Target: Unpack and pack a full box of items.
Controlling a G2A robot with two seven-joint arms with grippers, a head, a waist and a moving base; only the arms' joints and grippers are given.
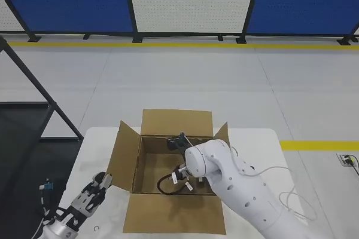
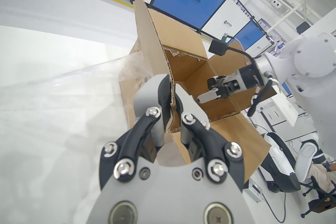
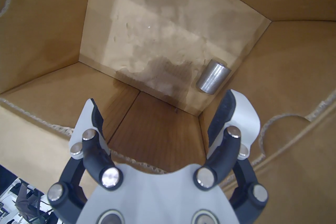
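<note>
An open cardboard box [image 1: 176,122] stands on the white table [image 1: 257,146] with its flaps spread. My left gripper [image 2: 170,87] is shut on the edge of the box's left flap [image 2: 149,33]; from above, that gripper [image 1: 100,181] sits at the flap's near corner. My right gripper [image 3: 161,101] hangs inside the box, open with nothing between its fingers. A small metal cylinder [image 3: 213,76] lies on the box floor in a corner, just beyond one fingertip and apart from it. The left wrist view shows the right gripper [image 2: 208,89] lowered into the box.
Clear plastic film [image 2: 131,64] lies against the box's outer wall on the left flap's side. A black metal frame [image 1: 24,71] stands off the table's left edge. The near flap [image 1: 173,212] lies flat toward the table's front.
</note>
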